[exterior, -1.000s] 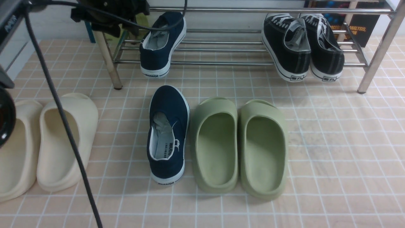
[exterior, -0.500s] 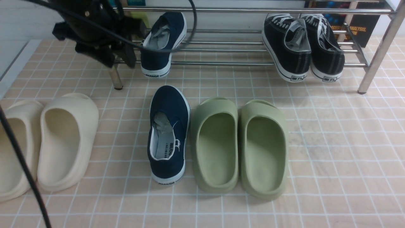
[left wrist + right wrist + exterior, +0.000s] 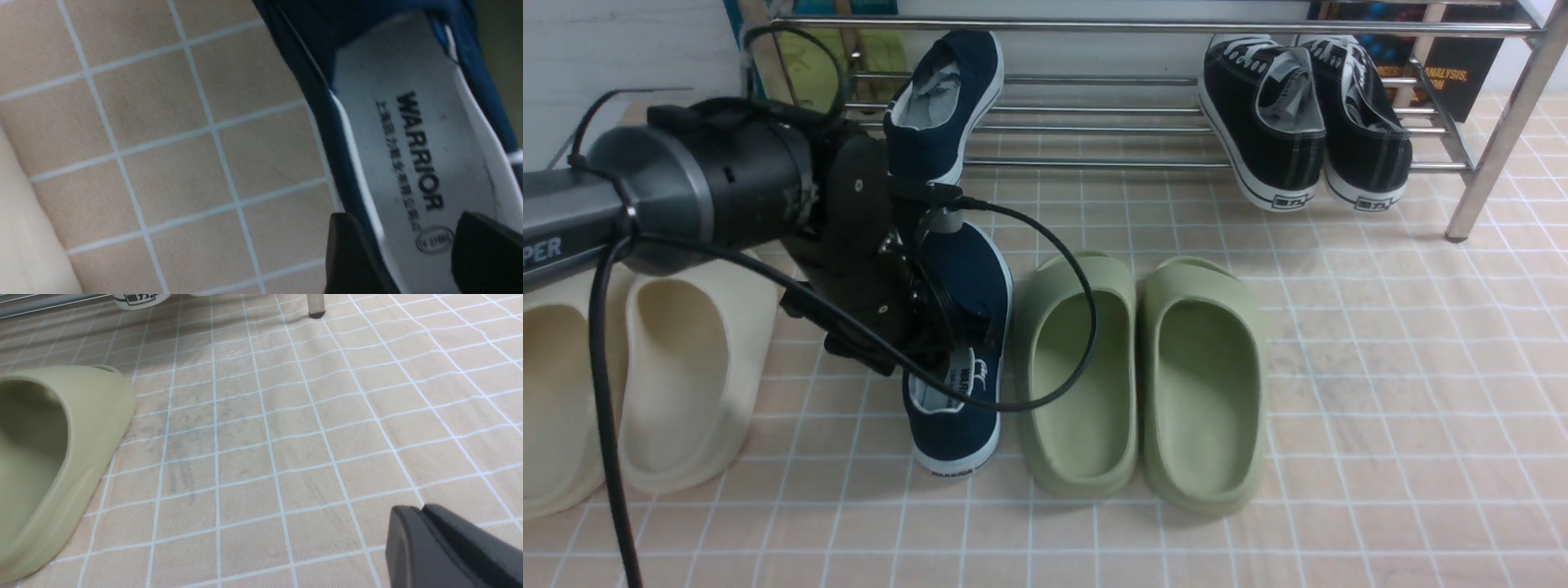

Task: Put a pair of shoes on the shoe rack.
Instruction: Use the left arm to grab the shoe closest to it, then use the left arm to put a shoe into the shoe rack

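Half done, by the look of it: one navy shoe (image 3: 943, 106) sits tilted on the rack (image 3: 1094, 162), beyond the left tool (image 3: 412, 261); its mate (image 3: 956, 416) lies on the counter (image 3: 1380, 408) directly under that tool. The tool is open, astride the mate's side wall: one finger outside, one inside over the insole, gripping nothing yet. The mate is navy canvas with a white sole and a pale insole printed WARRIOR. The right tool (image 3: 423, 526) looks closed and empty, neither shoe near it.
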